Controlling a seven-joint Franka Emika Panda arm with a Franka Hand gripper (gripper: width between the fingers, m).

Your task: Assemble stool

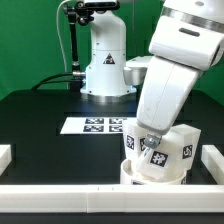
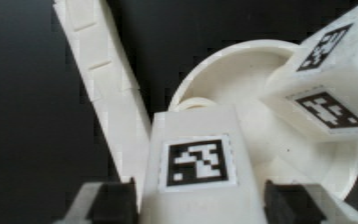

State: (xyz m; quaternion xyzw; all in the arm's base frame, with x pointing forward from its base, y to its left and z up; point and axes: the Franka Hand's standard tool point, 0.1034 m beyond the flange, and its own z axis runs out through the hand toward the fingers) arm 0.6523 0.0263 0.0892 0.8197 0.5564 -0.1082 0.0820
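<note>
The stool's round rimmed seat disc lies near the front white bar. In the wrist view its hollow side faces the camera. One chunky leg block with two tags stands in the seat; it also shows in the exterior view. My gripper reaches down over the seat. In the wrist view my gripper is shut on another tagged leg block, with one dark pad against each side of it. This leg's lower end sits at the seat's inner face; the contact is hidden.
The marker board lies flat behind the seat. White bars run along the front edge, the left and the right; one shows in the wrist view. The robot base stands at the back.
</note>
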